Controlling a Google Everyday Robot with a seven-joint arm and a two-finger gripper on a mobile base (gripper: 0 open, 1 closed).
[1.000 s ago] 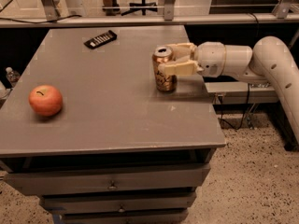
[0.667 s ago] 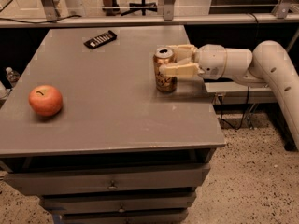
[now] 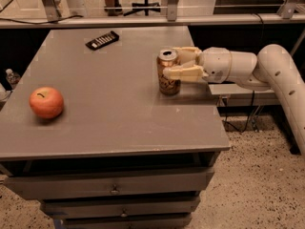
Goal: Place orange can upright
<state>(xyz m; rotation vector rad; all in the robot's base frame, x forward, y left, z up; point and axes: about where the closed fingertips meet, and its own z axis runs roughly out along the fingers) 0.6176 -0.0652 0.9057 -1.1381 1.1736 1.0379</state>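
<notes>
While the orange can (image 3: 168, 80) stands upright near the right edge of the grey table (image 3: 119, 109), long axis vertical, the gripper (image 3: 172, 62) reaches in level from the right. Its fingers (image 3: 187, 73) are opening around the can's upper half, front and back.

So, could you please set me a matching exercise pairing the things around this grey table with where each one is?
Things
1. round red-orange apple
2. flat black snack bar
3. slim copper-orange drink can
4. cream two-finger gripper

Places
A. lying at the far side of the grey table, near its middle
B. reaching in from the right, opening around the can
C. resting towards the front left
D. standing upright near the right edge

Pairs: 1-C, 2-A, 3-D, 4-B
</notes>
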